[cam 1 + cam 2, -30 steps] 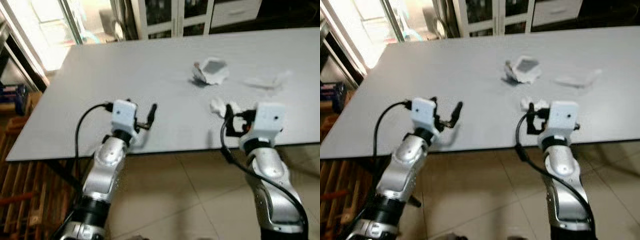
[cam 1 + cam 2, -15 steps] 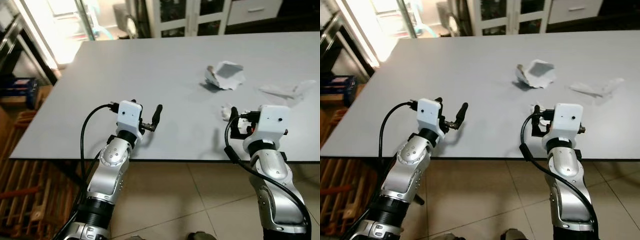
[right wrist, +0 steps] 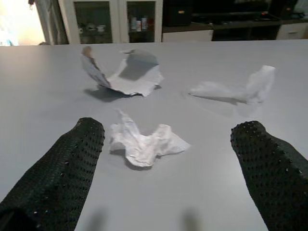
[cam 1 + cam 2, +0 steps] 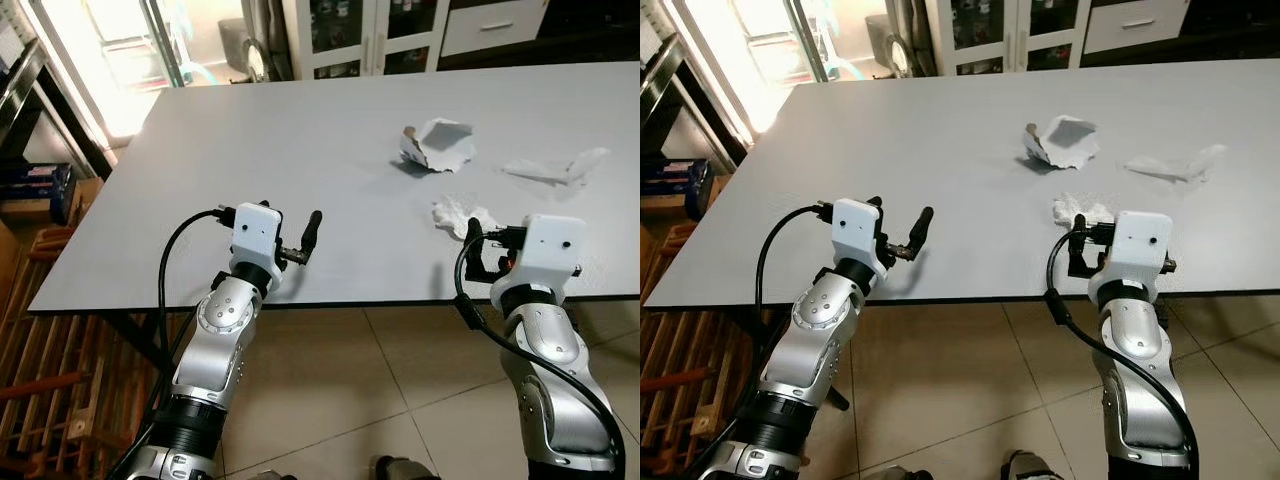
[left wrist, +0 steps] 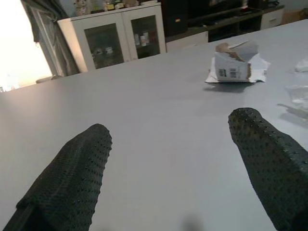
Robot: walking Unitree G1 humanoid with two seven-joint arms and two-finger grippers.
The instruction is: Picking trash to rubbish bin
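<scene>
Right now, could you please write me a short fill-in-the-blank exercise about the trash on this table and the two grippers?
1. The number of trash pieces lying on the grey table is ____.
2. The crumpled tissue lies just ahead of the ____ gripper.
3. The fingers of the left gripper are ____, with nothing between them.
4. The torn paper box lies ____ from the robot than the crumpled tissue.

Missing words: three; right; open; farther

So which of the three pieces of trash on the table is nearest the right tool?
The crumpled white tissue, lying just ahead of the open right tool. The torn paper box and the clear plastic wrapper lie farther back.
</scene>
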